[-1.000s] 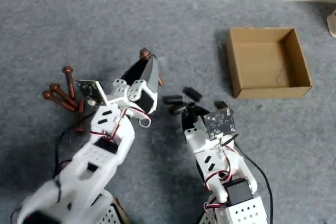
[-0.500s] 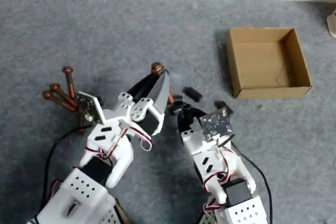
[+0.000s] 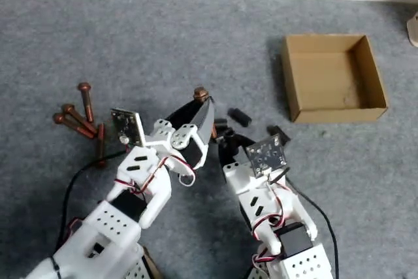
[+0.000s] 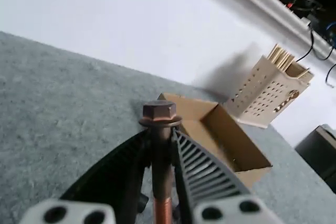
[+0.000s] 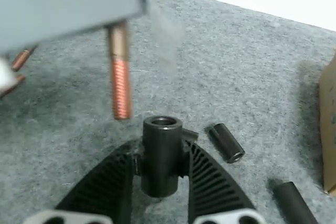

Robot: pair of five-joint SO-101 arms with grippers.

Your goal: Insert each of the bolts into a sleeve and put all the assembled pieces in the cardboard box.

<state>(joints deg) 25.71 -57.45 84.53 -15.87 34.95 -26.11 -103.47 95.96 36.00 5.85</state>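
We hold bolt (image 4: 159,116) in left gripper (image 4: 161,140), jaws closed on shank, head up, thread pointing down. Right gripper (image 5: 160,156) clamped around sleeve (image 5: 161,140), upright, bore facing up. Both long axes near vertical. Bolt tip just beside sleeve mouth on left arm's side, slightly above, not over bore. Our judgement: small sideways shift, then lower. Cardboard box (image 3: 326,80) well apart, nearer right arm.

The jaws clamp a bolt (image 4: 159,129); cardboard box (image 4: 236,141) beyond, seemingly near.
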